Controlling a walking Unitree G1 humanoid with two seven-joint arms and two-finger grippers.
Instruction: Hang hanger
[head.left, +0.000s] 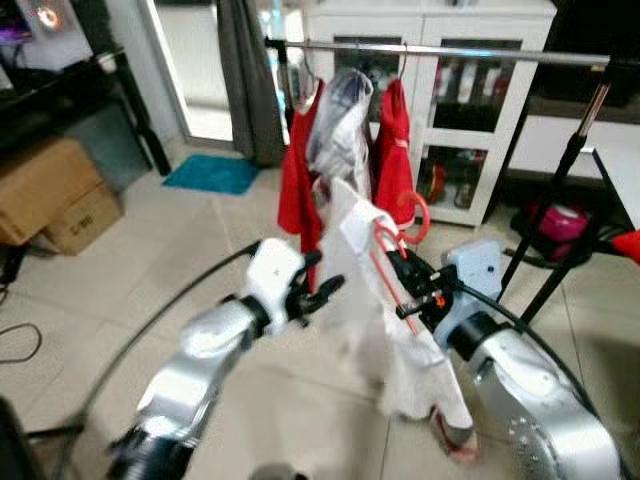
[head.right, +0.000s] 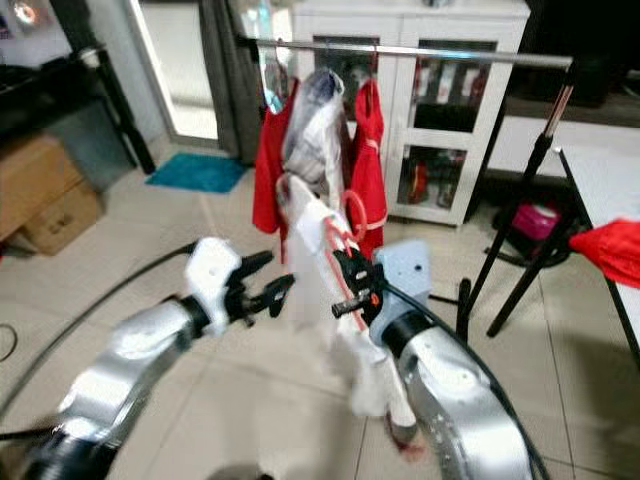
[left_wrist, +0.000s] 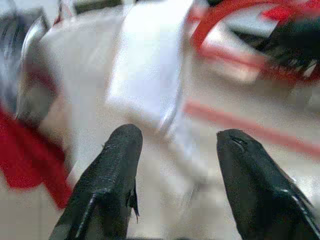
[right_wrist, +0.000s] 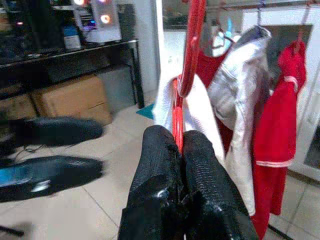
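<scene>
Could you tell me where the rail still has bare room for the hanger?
The rail is bare from the red garment rightward to the black stand. Its left end is crowded with hung clothes. The right end effector holds the red hanger.

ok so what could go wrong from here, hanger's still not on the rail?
1. The right gripper pinches only the thin red hanger near its neck, so the hanging white garment could twist or slip it before it reaches the rail.
2. Red garments and a silver one already crowd the rail; the hook could snag them.
3. The open left gripper sits close beside the white garment and might catch the fabric.
</scene>
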